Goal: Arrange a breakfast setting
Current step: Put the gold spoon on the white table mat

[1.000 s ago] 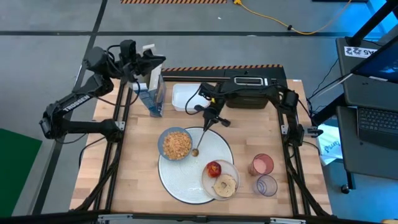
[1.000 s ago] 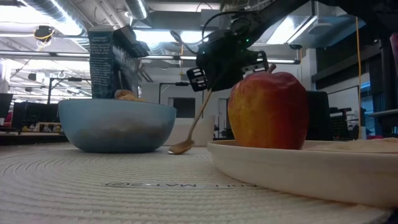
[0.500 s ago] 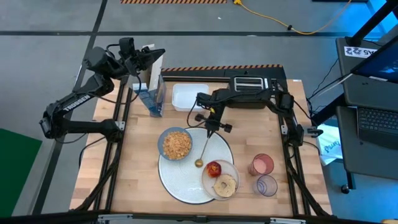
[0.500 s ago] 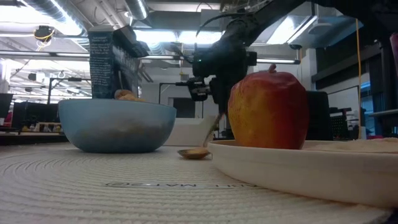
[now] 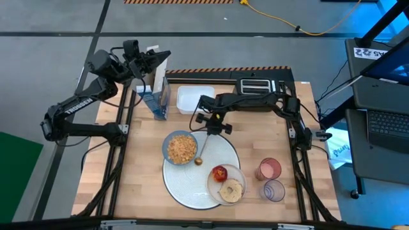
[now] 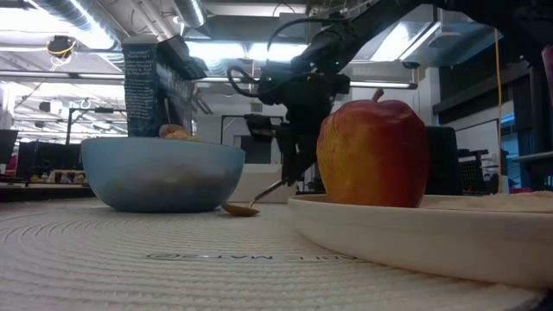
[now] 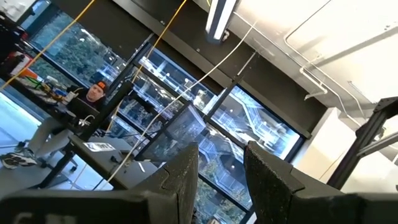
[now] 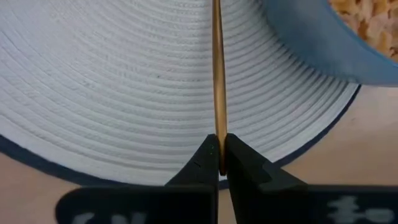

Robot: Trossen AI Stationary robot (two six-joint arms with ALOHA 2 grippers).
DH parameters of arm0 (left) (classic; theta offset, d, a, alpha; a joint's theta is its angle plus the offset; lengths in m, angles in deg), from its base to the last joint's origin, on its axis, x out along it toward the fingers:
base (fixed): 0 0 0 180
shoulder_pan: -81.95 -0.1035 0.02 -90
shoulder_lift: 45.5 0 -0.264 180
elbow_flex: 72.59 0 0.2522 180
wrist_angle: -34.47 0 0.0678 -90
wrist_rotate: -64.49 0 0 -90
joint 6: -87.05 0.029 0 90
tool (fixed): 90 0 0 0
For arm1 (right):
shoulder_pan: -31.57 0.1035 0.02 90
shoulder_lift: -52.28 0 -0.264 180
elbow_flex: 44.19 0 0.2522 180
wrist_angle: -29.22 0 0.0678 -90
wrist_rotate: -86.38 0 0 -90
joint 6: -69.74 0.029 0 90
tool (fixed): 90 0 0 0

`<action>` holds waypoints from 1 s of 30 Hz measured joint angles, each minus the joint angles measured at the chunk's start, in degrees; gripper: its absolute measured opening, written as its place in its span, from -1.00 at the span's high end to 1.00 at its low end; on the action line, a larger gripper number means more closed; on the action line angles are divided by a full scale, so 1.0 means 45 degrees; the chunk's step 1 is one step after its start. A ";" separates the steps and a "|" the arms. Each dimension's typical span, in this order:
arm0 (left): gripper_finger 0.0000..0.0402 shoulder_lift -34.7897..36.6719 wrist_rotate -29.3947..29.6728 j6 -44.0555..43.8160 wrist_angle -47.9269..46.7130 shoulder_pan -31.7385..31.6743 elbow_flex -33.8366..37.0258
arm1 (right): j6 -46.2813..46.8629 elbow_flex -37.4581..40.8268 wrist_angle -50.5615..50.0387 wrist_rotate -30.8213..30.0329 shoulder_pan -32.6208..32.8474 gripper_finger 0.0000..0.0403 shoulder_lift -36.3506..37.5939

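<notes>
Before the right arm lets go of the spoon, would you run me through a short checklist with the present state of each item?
1. Right gripper holds the spoon: ok, jaws pinch the handle end.
2. Spoon bowl down on the white mat: ok, its tip rests on the mat in the low view.
3. Spoon lies beside the blue bowl, not in it: ok, it is on the side toward the apple.
4. Handle laid flat: not ok, it slants up to the gripper.
5. Spoon clear of the cream plate: ok, a gap shows in the high view.
6. Left gripper out of the way: ok, raised by the carton at the table's back edge.
</notes>
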 joint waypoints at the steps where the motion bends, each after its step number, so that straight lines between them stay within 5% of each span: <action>1: 0.41 0.0000 0.0000 0.0000 0.0000 0.0014 0.0000 | -0.0165 0.0000 0.0037 -0.0110 0.0053 0.93 0.0000; 23: 0.41 0.0000 -0.0319 -0.0092 -0.0037 0.0015 0.0000 | -0.3314 0.0032 0.2175 -0.2543 0.0981 0.93 -0.0139; 30: 0.41 0.0000 -0.0345 -0.0097 -0.0364 0.0014 0.0002 | -0.3521 0.0777 0.2627 -0.2364 0.0741 0.93 -0.0335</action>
